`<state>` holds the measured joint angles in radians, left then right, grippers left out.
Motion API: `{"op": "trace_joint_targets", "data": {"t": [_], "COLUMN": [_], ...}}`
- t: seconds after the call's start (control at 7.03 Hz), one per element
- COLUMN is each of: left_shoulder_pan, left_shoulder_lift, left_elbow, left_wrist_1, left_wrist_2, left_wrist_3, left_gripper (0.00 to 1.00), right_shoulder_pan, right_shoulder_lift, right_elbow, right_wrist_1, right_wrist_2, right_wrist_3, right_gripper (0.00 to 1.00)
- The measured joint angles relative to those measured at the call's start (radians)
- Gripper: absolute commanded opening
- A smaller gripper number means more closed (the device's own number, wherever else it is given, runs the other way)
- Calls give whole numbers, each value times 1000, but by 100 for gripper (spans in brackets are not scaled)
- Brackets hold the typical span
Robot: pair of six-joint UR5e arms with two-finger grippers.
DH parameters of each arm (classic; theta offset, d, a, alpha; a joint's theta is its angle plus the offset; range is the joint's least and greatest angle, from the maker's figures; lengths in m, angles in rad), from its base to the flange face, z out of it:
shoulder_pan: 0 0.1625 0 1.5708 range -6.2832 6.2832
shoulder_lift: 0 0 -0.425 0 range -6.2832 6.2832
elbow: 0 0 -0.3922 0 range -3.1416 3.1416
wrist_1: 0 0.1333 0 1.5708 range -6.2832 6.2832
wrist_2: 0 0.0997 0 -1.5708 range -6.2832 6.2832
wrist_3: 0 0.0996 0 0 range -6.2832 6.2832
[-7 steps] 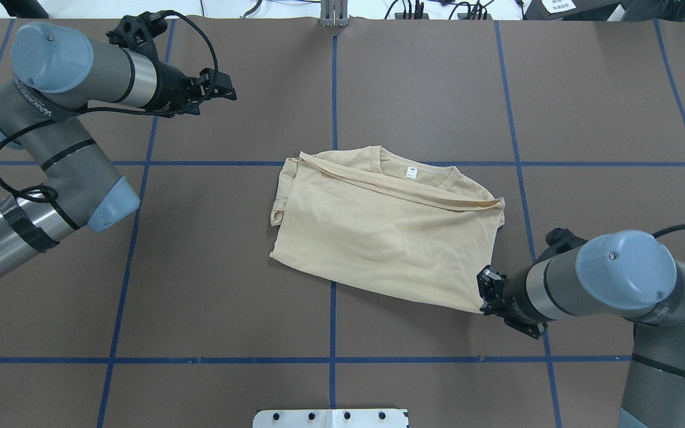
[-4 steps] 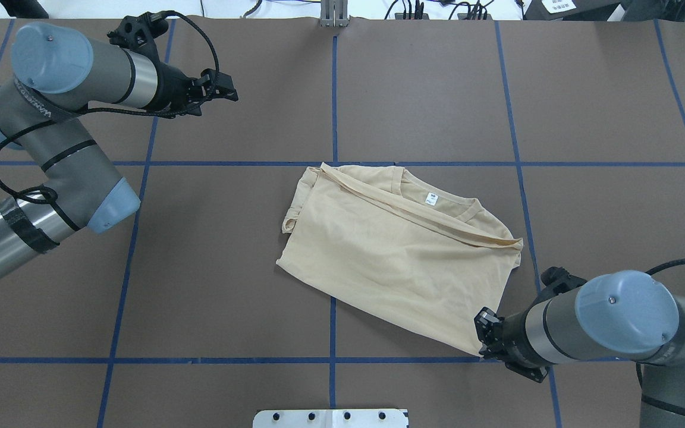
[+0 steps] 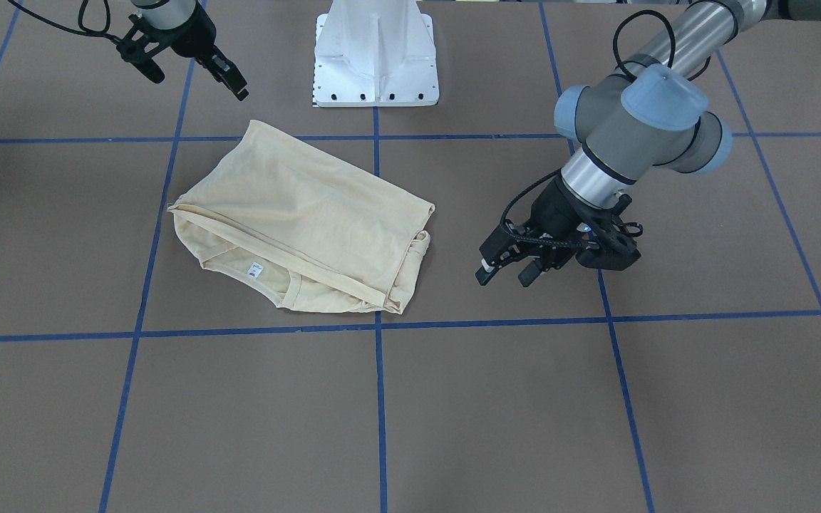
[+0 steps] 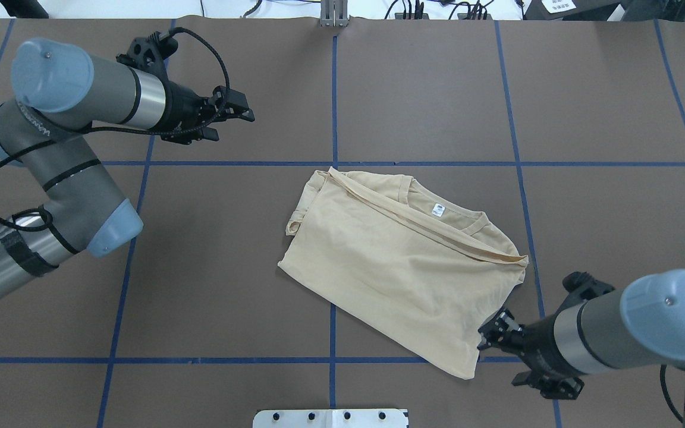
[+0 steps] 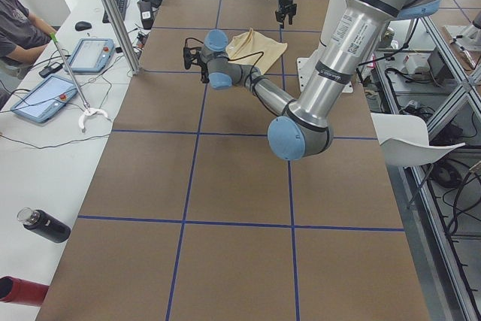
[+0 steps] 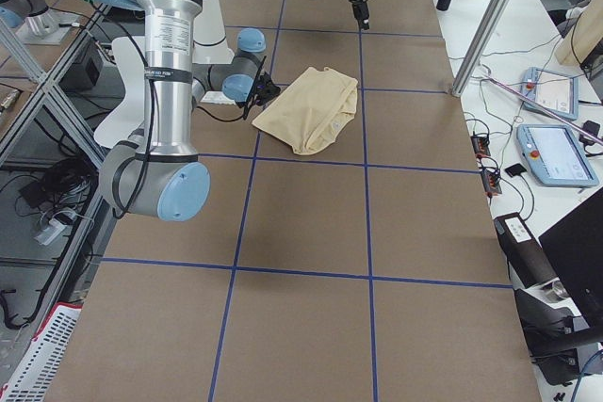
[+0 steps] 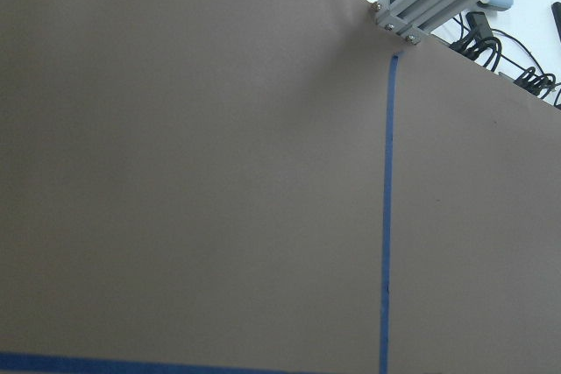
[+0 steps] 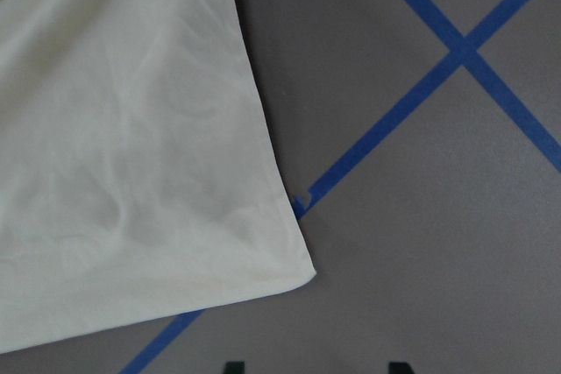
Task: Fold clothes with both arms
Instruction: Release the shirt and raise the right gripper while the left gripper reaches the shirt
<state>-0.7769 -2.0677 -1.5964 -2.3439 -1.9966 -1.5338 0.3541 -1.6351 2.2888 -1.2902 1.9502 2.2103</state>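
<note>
Shirt (image 4: 396, 261) dragged, rotated; right jaws now wide, released it; left jaws wide, empty, nearing. Repositioning looks done; next fold pending.

L claw (image 3: 502, 278), R claw (image 3: 199, 84): both open.

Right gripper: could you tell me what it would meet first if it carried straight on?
Probably the T-shirt, at its near corner; the right gripper points there, though depth is unclear.
</note>
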Motion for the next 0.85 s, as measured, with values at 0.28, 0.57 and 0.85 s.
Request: {"op": "trace_joint_targets", "data": {"t": [0.28, 0.57, 0.85], "left_shoulder_pan": [127, 280, 353], "left_shoulder_lift": [34, 39, 52], "left_elbow": [-89, -149, -155], "left_wrist_1": [50, 203, 247], "left_wrist_2": [59, 198, 261], "left_wrist_3": [-124, -185, -211], "left_gripper": [88, 86, 83], "right_shoulder_pan": [246, 441, 505], "right_shoulder_lift": [115, 277, 357], "right_elbow": [-124, -350, -475], "right_wrist_1": [-1, -1, 5], "right_wrist_2": [76, 104, 101], "right_wrist_3": [-201, -458, -554], "right_gripper": [100, 100, 100]}}
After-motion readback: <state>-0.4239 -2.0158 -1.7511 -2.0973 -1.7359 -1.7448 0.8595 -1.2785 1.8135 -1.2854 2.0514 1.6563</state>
